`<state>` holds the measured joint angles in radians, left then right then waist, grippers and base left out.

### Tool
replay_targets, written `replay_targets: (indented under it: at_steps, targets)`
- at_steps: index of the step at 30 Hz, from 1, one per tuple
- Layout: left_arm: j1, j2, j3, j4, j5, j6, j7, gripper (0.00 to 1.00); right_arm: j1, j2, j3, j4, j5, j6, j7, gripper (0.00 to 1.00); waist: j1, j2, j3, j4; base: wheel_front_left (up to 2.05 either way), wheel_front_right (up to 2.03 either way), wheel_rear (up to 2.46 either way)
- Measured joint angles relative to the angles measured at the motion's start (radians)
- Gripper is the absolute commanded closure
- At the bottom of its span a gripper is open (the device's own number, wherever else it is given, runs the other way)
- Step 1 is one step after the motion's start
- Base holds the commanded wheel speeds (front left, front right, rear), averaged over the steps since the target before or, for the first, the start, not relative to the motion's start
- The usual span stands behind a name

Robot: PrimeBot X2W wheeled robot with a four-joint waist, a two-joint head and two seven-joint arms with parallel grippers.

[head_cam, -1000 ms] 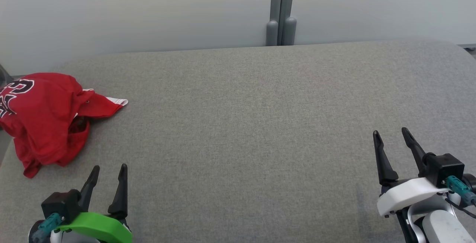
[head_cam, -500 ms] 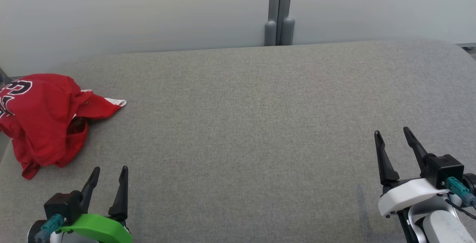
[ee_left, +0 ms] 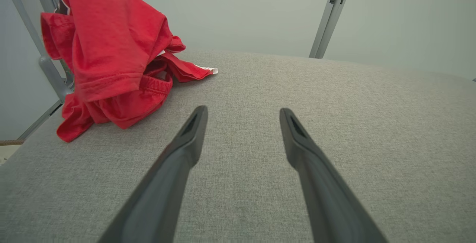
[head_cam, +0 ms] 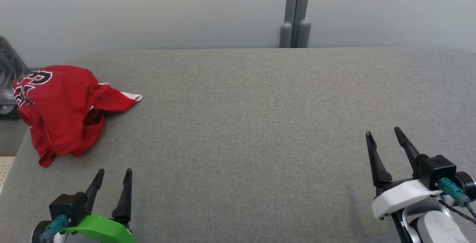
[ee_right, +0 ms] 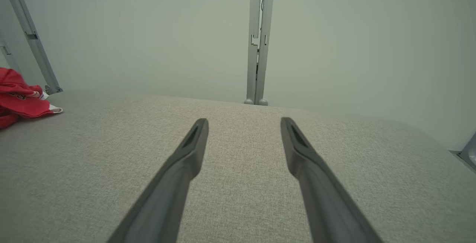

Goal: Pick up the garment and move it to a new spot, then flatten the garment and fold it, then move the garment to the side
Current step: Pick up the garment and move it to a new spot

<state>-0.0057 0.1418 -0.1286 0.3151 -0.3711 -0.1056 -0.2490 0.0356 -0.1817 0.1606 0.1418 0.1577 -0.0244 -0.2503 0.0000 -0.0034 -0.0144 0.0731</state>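
Note:
A crumpled red garment (head_cam: 63, 113) with black-and-white lettering lies bunched at the far left of the grey fabric table (head_cam: 241, 124). From the left wrist it appears as a red heap (ee_left: 111, 57) up and to the left of the fingers. Its edge (ee_right: 20, 101) also peeks in at the left of the right wrist view. My left gripper (head_cam: 114, 172) stands open near the front left, just below the garment and apart from it. At the front right, my right gripper (head_cam: 383, 133) is open and empty, far from the cloth.
A pale wall with a grey vertical post (head_cam: 296, 12) runs behind the table. A grey metal frame (head_cam: 7, 79) stands off the table's left end, behind the garment. The table's left edge (head_cam: 15, 157) drops to the floor close to the garment.
The head camera has turned left, so the whole picture has shifted right and slightly up. Both grippers stay open and the garment lies as before.

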Motion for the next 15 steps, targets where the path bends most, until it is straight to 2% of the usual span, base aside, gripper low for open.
replay_targets:
  at_steps: [8,15]
  targets:
    - [0.0,-0.002,0.017,0.008,0.006,-0.001,0.0,0.0,-0.008,0.026,0.04,-0.005,-0.029,0.035,0.0,0.0,0.0,0.0,-0.006,0.074,0.0,0.0,0.0]
    - [0.0,-0.001,0.035,0.012,0.006,-0.001,0.0,0.0,-0.017,0.039,0.064,-0.005,-0.042,0.051,0.0,0.0,0.0,0.0,-0.009,0.124,0.0,0.0,0.0]
